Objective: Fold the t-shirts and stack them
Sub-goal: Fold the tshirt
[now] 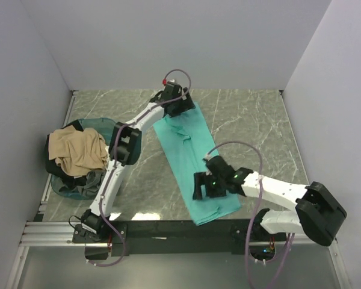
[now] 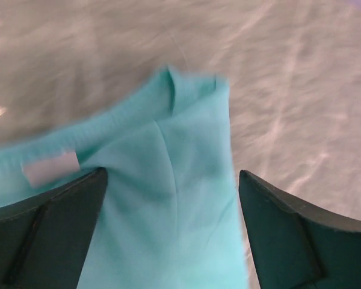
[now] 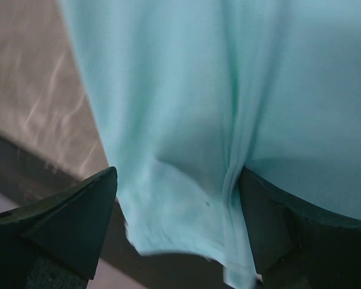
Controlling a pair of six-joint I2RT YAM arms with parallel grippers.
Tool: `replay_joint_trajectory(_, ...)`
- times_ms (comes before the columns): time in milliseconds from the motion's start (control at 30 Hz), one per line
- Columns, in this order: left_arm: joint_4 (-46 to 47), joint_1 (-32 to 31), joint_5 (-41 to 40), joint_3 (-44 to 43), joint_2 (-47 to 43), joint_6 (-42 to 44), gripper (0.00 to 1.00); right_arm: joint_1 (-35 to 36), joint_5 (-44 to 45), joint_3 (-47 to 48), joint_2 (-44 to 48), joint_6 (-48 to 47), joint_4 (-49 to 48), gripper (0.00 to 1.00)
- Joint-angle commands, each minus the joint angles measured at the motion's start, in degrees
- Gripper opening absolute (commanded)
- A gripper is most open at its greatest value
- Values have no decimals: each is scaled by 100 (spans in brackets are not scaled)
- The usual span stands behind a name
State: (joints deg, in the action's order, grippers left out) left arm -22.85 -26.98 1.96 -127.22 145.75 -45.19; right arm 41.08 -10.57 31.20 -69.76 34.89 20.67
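A teal t-shirt (image 1: pixel 186 153) lies as a long folded strip across the marble table, running from the far middle to the near edge. My left gripper (image 1: pixel 179 108) is open over its far collar end. In the left wrist view the gripper (image 2: pixel 173 174) straddles the cloth (image 2: pixel 168 211), with the white neck label (image 2: pixel 51 167) at its left. My right gripper (image 1: pixel 200 188) is open over the near hem end. In the right wrist view the gripper (image 3: pixel 177 174) has the cloth (image 3: pixel 186 108) between its fingers. A tan t-shirt (image 1: pixel 78 150) tops a pile with dark shirts (image 1: pixel 90 180) at the left.
The pile sits in a translucent bluish tub (image 1: pixel 99 122) at the table's left side. White walls close the table on the left, back and right. A black rail (image 1: pixel 168 229) runs along the near edge, and the teal hem hangs slightly over it.
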Motion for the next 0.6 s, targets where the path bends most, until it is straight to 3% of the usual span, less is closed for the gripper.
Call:
replay_joint_trajectory(0,161,-18,936,-1085,1007,-33,99,1058,-534,-115,-222,413,-71,88)
replay_joint_trajectory(100,1708,-18,1290,-254,832,-560,99,1655,-420,201,-460,396,121,88)
replay_joint_trajectory(300,1862,17,1288,-1051,1403,-701,99,2457,-586,387,-170,457,500,88)
replay_joint_trajectory(367,2670,61,1544,-806,1473,-1070,99,2598,-403,483,-73,422,666,89)
replay_joint_trajectory(567,2996,70,1650,-1323,1991,-1414,99,2572,729,1158,-29,325,904,90)
